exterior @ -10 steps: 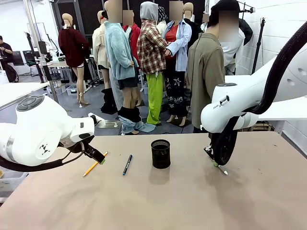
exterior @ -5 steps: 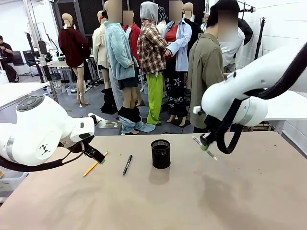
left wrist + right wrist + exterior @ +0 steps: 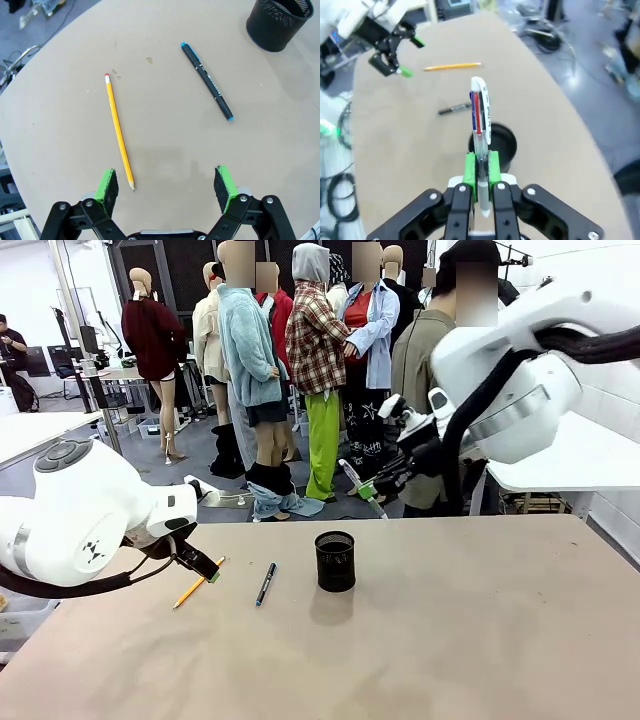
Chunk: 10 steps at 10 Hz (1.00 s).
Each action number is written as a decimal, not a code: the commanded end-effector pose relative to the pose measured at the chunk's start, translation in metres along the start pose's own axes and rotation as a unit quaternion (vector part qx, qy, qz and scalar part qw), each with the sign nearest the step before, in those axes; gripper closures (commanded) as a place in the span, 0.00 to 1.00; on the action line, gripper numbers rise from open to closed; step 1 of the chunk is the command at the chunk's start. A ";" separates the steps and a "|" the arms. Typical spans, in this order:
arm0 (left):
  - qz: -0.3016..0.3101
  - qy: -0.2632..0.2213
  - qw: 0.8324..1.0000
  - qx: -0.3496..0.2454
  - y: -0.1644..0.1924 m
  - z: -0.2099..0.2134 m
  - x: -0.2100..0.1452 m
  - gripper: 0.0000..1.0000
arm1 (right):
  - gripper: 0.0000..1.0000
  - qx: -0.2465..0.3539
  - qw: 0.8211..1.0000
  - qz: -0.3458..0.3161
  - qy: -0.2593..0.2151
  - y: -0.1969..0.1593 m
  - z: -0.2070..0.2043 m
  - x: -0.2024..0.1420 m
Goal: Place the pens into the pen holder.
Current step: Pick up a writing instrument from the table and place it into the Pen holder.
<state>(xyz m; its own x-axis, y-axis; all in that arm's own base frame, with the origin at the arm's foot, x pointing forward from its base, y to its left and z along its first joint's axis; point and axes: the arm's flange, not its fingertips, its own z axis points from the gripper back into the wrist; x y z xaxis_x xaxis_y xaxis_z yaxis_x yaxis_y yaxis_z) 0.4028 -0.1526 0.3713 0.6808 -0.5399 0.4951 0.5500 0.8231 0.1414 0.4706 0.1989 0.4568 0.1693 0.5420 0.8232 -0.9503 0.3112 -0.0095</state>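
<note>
The black mesh pen holder [image 3: 335,561] stands upright mid-table. High above it and slightly to its right, my right gripper [image 3: 372,488] is shut on a silvery-white pen [image 3: 355,480]. From the right wrist, that pen [image 3: 479,117] juts out of the gripper [image 3: 481,167] with the holder [image 3: 500,145] below it. A yellow pencil [image 3: 197,584] and a dark pen with blue ends [image 3: 265,583] lie flat left of the holder. My left gripper [image 3: 205,568] hovers open by the pencil. Through the left wrist camera the pencil [image 3: 118,131] and dark pen [image 3: 207,81] lie ahead of the open gripper [image 3: 167,182].
A person in an olive shirt [image 3: 428,390] stands at the far edge of the table [image 3: 500,640], behind my right arm. The table's left edge curves close to the pencil.
My right arm has lifted the silvery-white pen off the table at the right and swung it up and left, toward the space above the holder. The left arm has not moved.
</note>
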 end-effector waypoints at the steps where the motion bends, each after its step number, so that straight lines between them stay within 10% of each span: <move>1: 0.002 0.000 1.000 0.000 0.002 0.001 -0.001 0.00 | 1.00 0.084 0.994 0.051 -0.058 -0.020 -0.019 -0.074; 10: 0.002 0.000 1.000 0.000 0.002 0.001 -0.001 0.00 | 1.00 0.174 0.971 0.129 -0.100 -0.038 -0.091 -0.036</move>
<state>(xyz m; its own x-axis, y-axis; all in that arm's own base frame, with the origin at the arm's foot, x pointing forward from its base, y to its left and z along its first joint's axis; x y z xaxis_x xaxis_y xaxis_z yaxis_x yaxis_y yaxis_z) 0.4029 -0.1525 0.3712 0.6810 -0.5399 0.4947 0.5498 0.8232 0.1416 0.5217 0.2365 0.3759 -0.0937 0.3820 0.9194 -0.9937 -0.0934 -0.0625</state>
